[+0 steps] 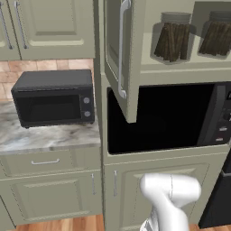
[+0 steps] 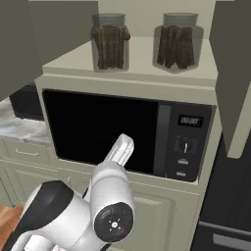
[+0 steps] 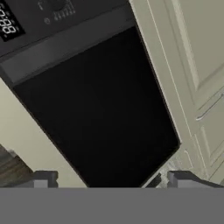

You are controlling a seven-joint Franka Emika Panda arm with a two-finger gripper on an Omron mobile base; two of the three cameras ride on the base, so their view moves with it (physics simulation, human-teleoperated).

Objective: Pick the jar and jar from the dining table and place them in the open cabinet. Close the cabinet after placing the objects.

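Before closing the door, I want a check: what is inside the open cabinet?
Two jars of dark sticks stand apart on the cabinet shelf. Its door hides the left end.

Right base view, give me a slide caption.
Both jars stand on the open cabinet shelf above the built-in microwave.

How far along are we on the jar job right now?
Placing looks done: both jars stand upright, apart, on the open cabinet's shelf. The pincer is open and empty, facing the built-in microwave. Left: swing the cabinet door shut.
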